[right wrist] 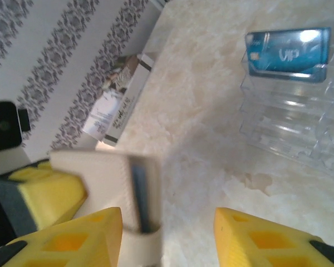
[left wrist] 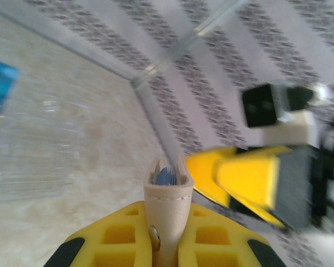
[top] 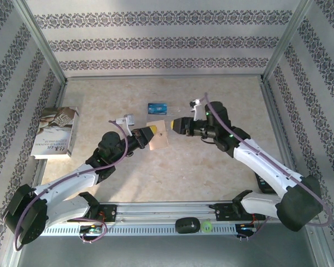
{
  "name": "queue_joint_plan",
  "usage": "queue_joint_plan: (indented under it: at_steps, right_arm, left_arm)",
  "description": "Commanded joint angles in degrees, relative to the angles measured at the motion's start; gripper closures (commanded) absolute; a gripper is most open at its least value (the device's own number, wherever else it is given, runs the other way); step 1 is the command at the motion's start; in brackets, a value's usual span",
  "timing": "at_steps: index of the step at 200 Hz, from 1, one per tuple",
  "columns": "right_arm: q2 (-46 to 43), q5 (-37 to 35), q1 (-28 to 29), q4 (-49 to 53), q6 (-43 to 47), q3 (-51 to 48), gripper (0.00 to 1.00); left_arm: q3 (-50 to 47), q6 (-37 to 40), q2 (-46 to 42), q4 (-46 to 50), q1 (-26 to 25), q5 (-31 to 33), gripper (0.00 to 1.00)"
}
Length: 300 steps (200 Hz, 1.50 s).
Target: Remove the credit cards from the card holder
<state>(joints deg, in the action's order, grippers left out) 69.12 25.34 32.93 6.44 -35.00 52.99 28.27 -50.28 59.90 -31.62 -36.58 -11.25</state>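
Card holder (top: 157, 135) at the middle of the table (top: 211, 172), clamped in left gripper (top: 150, 133); dark card (right wrist: 140, 194) edge shows in its slot. Right gripper (right wrist: 167, 222) jaws spread, still short of the holder's other end. Blue credit card (right wrist: 286, 51) sits in clear tray (right wrist: 289, 122) just beyond.

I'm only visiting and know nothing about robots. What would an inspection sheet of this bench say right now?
Surface: pale marbled table, flat.
Job's things: tan card holder between the two arms, with a dark card edge showing inside it; blue card lies in the clear tray.
Clutter: book at the table's left edge.
Grippers: left gripper shut on the card holder; right gripper open, close to the holder.
Cables: a mauve cable runs along each arm, clear of the things.
Surroundings: patterned walls and metal frame posts.
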Motion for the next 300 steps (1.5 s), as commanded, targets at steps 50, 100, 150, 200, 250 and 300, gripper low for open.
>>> queue_joint_plan:
  at_steps: [50, 100, 150, 200, 250, 300]
  right_arm:
    - [5.7, -16.3, 13.2, 6.5, 9.2, 7.0, 0.48]
    - [9.0, -17.4, 15.4, 7.3, 11.6, 9.9, 0.46]
    - [11.4, -17.4, 16.0, 6.5, 11.6, 10.2, 0.45]
    - [13.9, -18.8, 16.0, 6.4, 11.8, 11.4, 0.48]
    - [13.9, -24.6, 15.9, 7.6, 11.4, 11.0, 0.81]
    - [12.3, -26.8, 14.8, 7.2, 10.2, 8.7, 1.00]
  left_arm:
    - [8.0, -0.2, -0.1, 20.2, -2.6, 14.4, 1.00]
    - [8.3, -1.2, 0.7, 19.4, -2.6, 13.0, 1.00]
    - [8.4, -1.6, 0.0, 18.8, -2.6, 12.3, 1.00]
    - [8.7, -2.6, -0.2, 18.4, -2.6, 11.3, 1.00]
    - [8.3, -3.9, 0.0, 18.1, -2.5, 10.4, 1.00]
    - [7.6, -4.6, -0.2, 18.2, -2.5, 10.1, 1.00]
